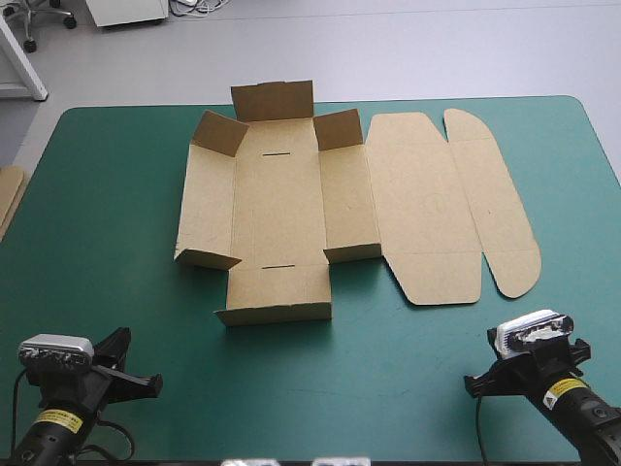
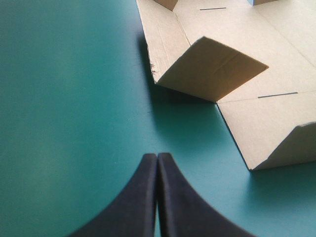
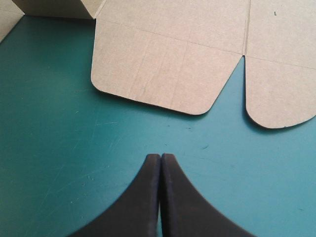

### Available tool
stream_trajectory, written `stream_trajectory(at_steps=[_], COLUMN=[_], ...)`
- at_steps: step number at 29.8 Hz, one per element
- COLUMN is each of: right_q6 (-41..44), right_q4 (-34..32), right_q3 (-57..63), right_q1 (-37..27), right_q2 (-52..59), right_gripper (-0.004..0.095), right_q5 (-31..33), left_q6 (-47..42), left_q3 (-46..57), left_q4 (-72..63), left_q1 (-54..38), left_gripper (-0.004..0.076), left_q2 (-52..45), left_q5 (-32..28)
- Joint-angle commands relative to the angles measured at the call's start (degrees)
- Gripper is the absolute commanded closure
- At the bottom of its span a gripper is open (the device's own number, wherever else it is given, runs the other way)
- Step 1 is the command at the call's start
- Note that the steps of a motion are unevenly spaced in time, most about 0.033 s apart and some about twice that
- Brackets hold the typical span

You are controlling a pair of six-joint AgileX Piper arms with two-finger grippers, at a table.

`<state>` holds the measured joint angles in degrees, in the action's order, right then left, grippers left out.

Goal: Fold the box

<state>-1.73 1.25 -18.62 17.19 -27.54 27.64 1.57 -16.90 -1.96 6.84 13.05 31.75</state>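
l gripper fingers pressed tog, holding nothing; r gripper same. box ahead of both, apart, on teal-green cover, flaps partly raised, lid flat.

1. Ahead of my left tool, the teal-green bench lies bare up to the brown box.
2. There the raised near flap and the left corner flap stand in my way.
3. Ahead of my right tool, bare cover reaches the lid panels, which lie flat.
4. An open strip runs along the bench's near edge between both tools.
5. More board pokes in at the left edge, well apart from the box.
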Motion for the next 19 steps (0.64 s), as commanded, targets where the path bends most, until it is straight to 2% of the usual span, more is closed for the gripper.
stream_trajectory(at_steps=[1, 16, 18, 19], right_q6=[-0.3, -0.3, -0.3, -0.3], right_q4=[0.2, 0.2, 0.2, 0.2], right_q3=[-1.6, -1.6, -1.5, -1.5], right_q1=[-0.2, -0.2, -0.2, -0.2], right_q2=[-0.5, -0.5, -0.5, -0.5], right_gripper=[0.0928, 0.0928, 0.0928, 0.0928], right_q5=[-3.6, -3.6, -3.6, -3.6], left_q6=[-0.3, -0.3, -0.2, -0.2], left_q3=[-1.5, -2.2, -3.0, -3.3], left_q4=[-0.1, 0.0, 0.3, 0.3], left_q1=[0.0, 0.0, 0.0, 0.0], left_gripper=[0.0734, 0.0728, 0.0687, 0.0642], left_q2=[0.6, 0.6, 0.6, 0.6], left_q5=[-4.1, -4.4, -4.4, -4.4])
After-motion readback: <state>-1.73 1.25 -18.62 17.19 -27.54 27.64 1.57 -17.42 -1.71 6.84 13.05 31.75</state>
